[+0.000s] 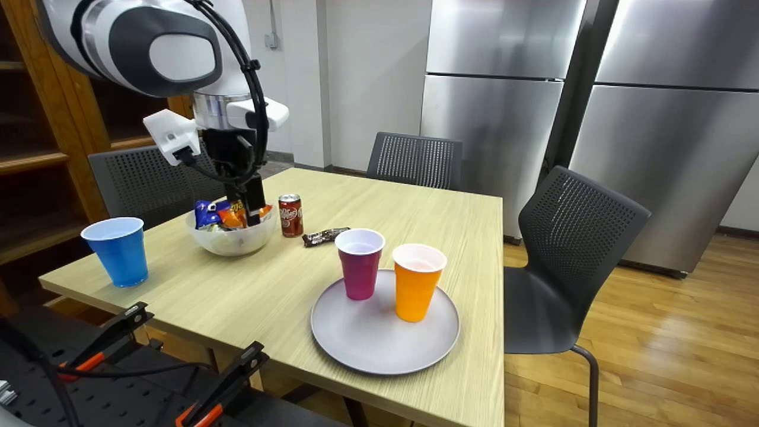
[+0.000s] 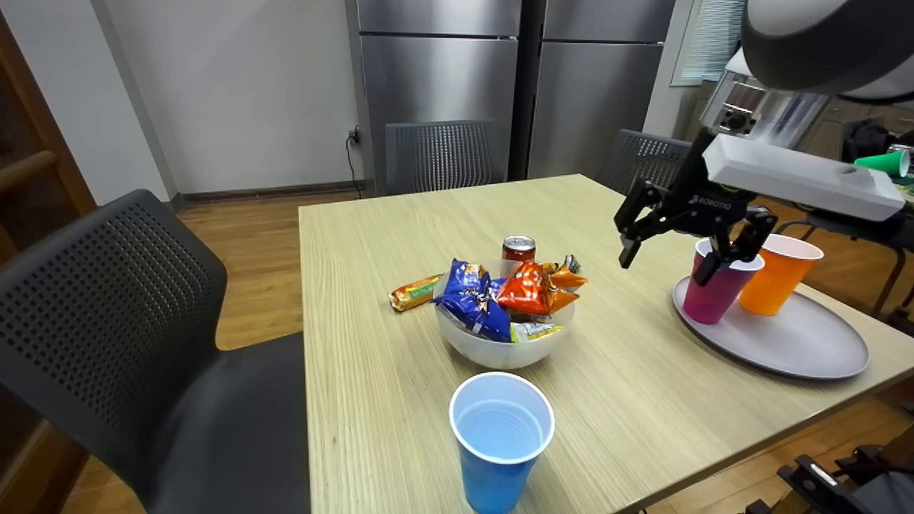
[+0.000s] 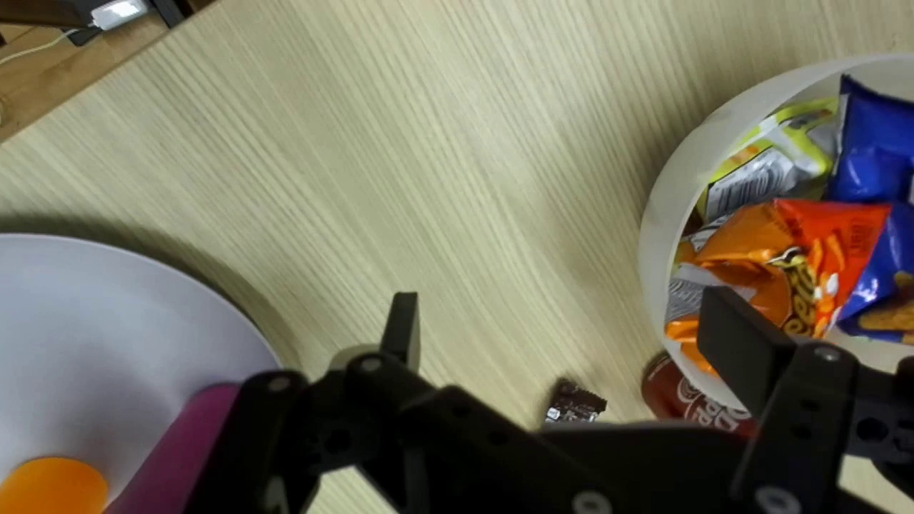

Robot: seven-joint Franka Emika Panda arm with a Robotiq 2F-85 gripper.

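Observe the black two-finger gripper above the pale wood-grain table, with fingers spread wide apart. In the wrist view, locate the dark-brown wrapped candy bar on the table, showing between the fingers and partly hidden. Locate the round white bowl toward one finger; treat exact clearance as uncertain from this angle. Inside the bowl, identify blue snack bags, an orange-red bag and a yellow packet. Beside it, note the dark-red metal can; near it, the upright blue plastic cup. On the round grey plate, toward the opposite finger, note the upright magenta plastic cup and orange plastic cup.
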